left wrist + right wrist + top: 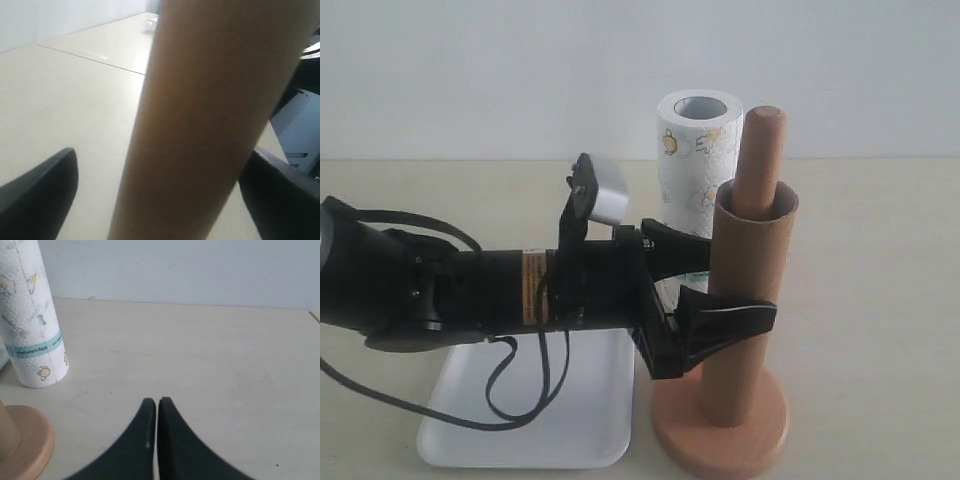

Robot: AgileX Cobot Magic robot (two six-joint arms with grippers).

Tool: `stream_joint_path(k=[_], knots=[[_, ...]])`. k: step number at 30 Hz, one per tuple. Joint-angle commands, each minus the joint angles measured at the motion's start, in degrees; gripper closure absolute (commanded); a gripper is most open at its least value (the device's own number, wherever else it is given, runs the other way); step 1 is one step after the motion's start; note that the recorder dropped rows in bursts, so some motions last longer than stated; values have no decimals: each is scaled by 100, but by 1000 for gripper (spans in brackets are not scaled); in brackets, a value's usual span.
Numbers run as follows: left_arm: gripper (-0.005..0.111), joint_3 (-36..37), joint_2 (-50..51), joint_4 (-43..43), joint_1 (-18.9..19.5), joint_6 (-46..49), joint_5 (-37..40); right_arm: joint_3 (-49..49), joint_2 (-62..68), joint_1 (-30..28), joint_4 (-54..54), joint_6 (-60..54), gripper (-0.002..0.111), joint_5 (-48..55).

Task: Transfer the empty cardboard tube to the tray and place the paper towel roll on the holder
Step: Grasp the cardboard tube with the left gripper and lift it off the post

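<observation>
Right now my left pincer [740,285] stands wide apart with the cardboard tube [755,250] between its two fingers [40,195], one on the near side and one behind, and neither is clearly pressing on it. The tube stands upright, slipped over the post of the wooden holder [720,432]. Its long axis therefore runs straight up, and my pincer meets it from the side, about midway up. As I judge it, the coming move turns on that: once I close, the tube must rise straight along the post until it clears the rounded top. Only then can it swing over to the tray [520,430], which lies just beside the holder's base, under my left arm. My right pincer [157,412] is pressed together on nothing, over the bare table [200,350]. The paper towel roll [695,150] stands upright behind the holder, untouched. My left arm is plainly the nearer one to the tube.
</observation>
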Motion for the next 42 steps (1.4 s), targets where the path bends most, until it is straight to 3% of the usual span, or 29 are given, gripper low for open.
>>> stream_joint_path(k=[1,3,9,19,28,31,34,38,40,41,42], knots=[[25,-410,267,-106,-140,58,62,-1,-21,-4,-12,-16,107,-14],[32,-547,315,-106,-140,-186,52,-1,-21,-4,-12,-16,107,-14],[102,-625,298,-147,-128,-306,-474,-1,-21,-4,-12,-16,107,-14],[103,-737,-1160,-412,-128,-651,-550,-1,-21,-4,-12,-16,107,-14],[103,-1820,-2587,-1511,-128,-651,-550,-1,-21,-4,-12,-16,107,-14],[103,-2318,-2983,-1674,-128,-651,-222,-1,-21,-4,-12,-16,107,-14],[103,-2651,-3558,-1253,-128,-651,1064,-1,-21,-4,-12,-16,107,-14],[103,-2740,-4538,-127,-128,-877,4307,-1,-21,-4,-12,-16,107,-14],[103,-2644,-4994,-25,-128,-1123,5872,-1,-21,-4,-12,-16,107,-14],[103,-2507,-5452,-25,-128,-1071,7143,-1,-21,-4,-12,-16,107,-24],[103,-2414,-5703,-86,-128,-984,7754,-1,-21,-4,-12,-16,107,-49]])
